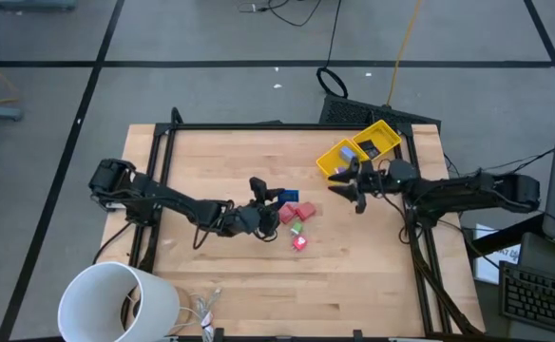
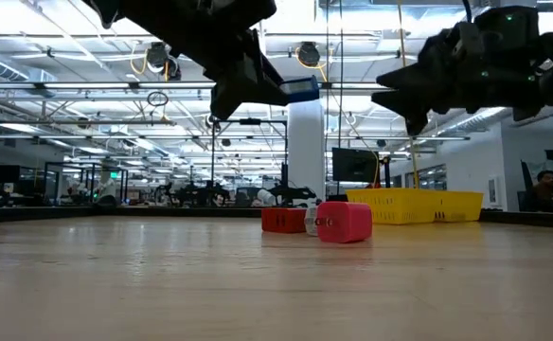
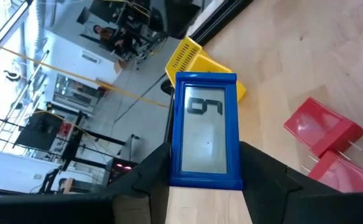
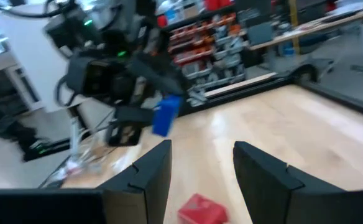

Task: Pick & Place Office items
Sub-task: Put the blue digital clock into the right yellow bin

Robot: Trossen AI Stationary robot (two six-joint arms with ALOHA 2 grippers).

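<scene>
I have the left gripper (image 3: 203, 180) clamped on a blue-framed rectangle (image 3: 205, 129), lifted clear of the table (image 1: 239, 275) near its middle. Just beside it the red blocks (image 1: 288, 213), a green bit (image 1: 296, 228) and a pink-red bit (image 1: 299, 243) lie on the wood. Farther toward the right edge my right gripper (image 1: 346, 182) hovers, fingers apart and empty, beside the yellow bin (image 1: 330, 157) at the far right corner.

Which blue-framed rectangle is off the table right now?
The one clamped in the left gripper, the blue-framed rectangle held in the air; the other blue piece lies in the yellow bin.
</scene>
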